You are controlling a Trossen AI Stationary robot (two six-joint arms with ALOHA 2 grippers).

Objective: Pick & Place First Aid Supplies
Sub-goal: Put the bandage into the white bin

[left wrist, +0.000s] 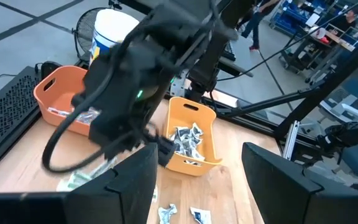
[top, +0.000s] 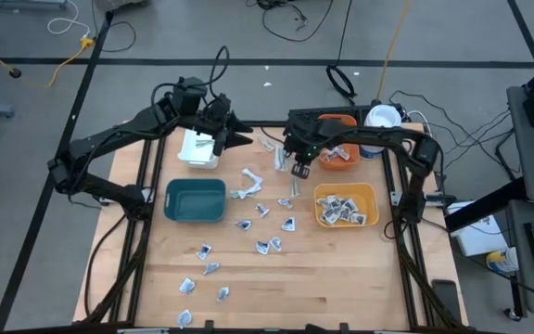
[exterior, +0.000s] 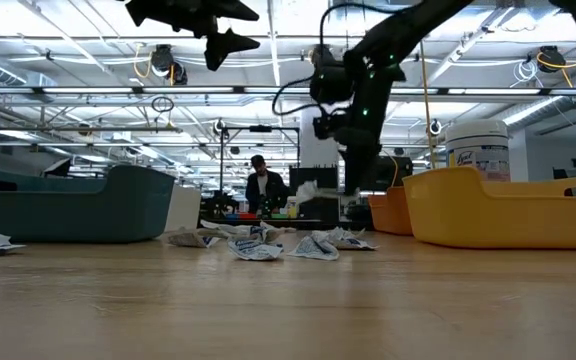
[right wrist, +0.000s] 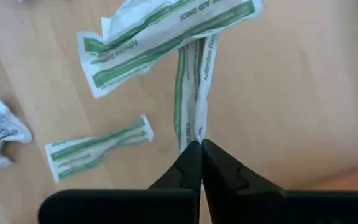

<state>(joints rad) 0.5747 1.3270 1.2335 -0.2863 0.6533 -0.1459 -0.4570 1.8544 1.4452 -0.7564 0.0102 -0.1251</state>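
1. The right pincer (right wrist: pixel 200 163) is over the middle of the bench (top: pixel 341 288), between the orange bin (top: pixel 337 154) and the teal bin (top: pixel 195 200). Its fingers are pressed together on the end of a narrow green-printed strip (right wrist: pixel 191 93) — the strip hangs out from between the tips.
2. Two more green-printed strips are just beside it: a wide crumpled one (right wrist: pixel 160 37) lifted along with it, overlapping the pinched strip's far end, and a shorter one (right wrist: pixel 98 146) on the wood, apart from both.
3. The left pincer (top: pixel 230 130) is raised over the white bin (top: pixel 198 148) at the bench's back left, fingers spread, nothing between them.
4. The remaining first aid supplies — small white-grey packets (top: pixel 248 227) — are scattered across the bench centre and toward its front left.
5. The yellow bin (top: pixel 346 206) on the right holds a pile of packets (top: pixel 341 210); the orange bin holds a few.
6. A round white-lidded tub (top: pixel 383 117) stands behind the orange bin.
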